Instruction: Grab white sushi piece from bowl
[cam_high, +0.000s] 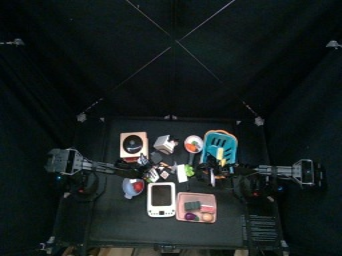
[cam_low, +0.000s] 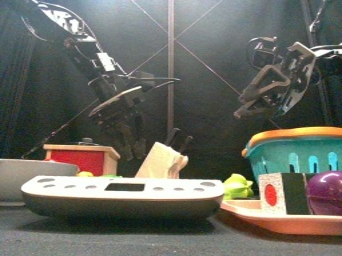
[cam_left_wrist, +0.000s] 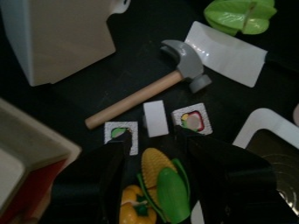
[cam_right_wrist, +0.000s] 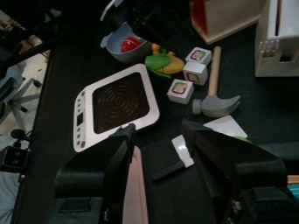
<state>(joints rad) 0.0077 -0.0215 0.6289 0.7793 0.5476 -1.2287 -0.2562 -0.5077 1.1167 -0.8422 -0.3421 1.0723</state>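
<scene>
Left pincer (cam_left_wrist: 149, 179) wide apart; right pincer (cam_right_wrist: 158, 140) apparently wide too; round bowl (cam_right_wrist: 124, 41) upright.

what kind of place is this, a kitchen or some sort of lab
Likely a robot test pen, not a kitchen: black curtains enclose a small black table, two arms flank it, and it holds toys such as a hammer, corn and a teal basket.

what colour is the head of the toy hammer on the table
Grey. The hammer's head sits on a pale wooden handle, shown best in the left wrist view.
</scene>
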